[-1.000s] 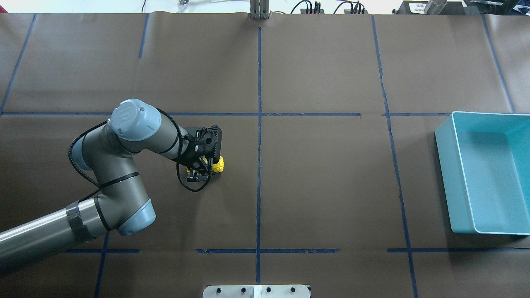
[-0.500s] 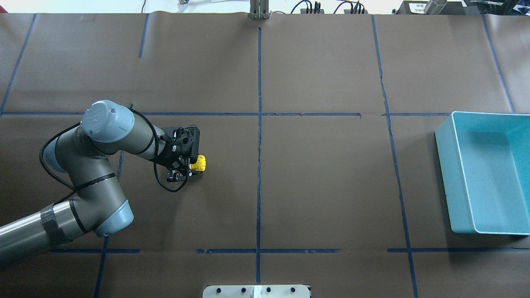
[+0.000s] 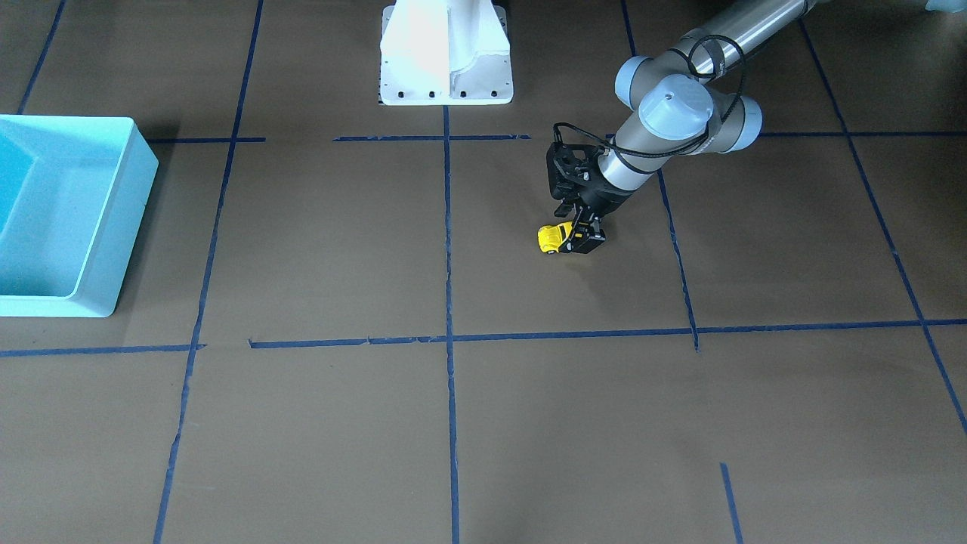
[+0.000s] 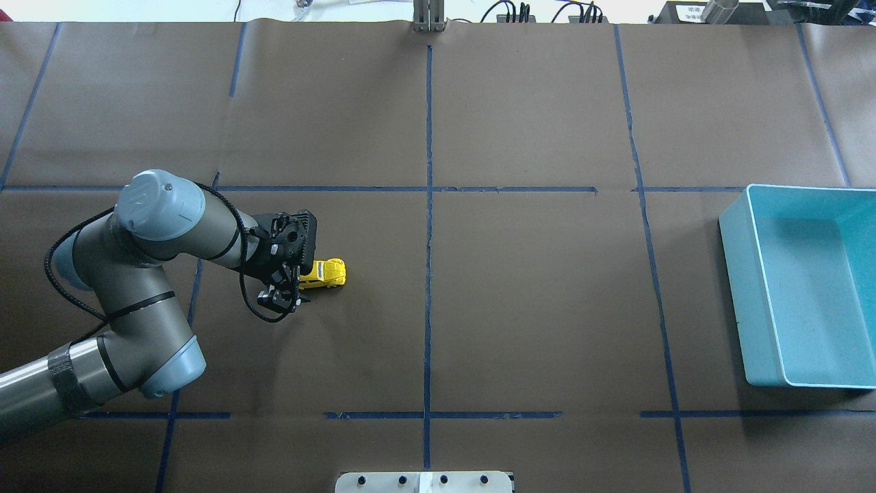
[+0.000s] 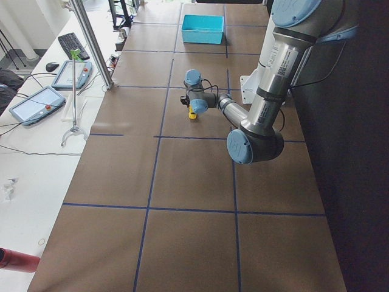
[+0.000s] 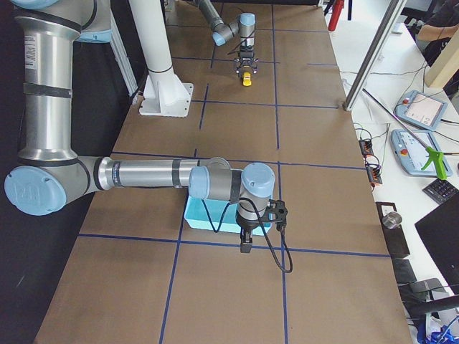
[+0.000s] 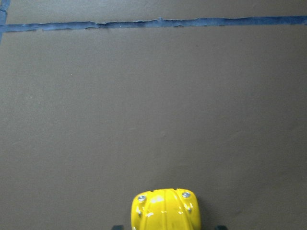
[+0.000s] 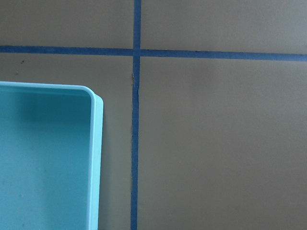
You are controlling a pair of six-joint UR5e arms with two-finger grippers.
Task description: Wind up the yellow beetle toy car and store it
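Left tool (image 4: pixel 293 281) sat low on the table (image 4: pixel 547 308), fingers apart around one end of the car (image 4: pixel 327 272), not clamping it. Car stood on its wheels, pointing to 3 o'clock, probably lined up to roll. Open table from there to the bin (image 4: pixel 738 287). Right tool (image 6: pixel 244 249) was by the bin, empty; couldn't tell how open its grip was.

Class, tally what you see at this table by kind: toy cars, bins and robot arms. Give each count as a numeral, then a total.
yellow toy car: 1
teal bin: 1
robot arms: 2
Total: 4
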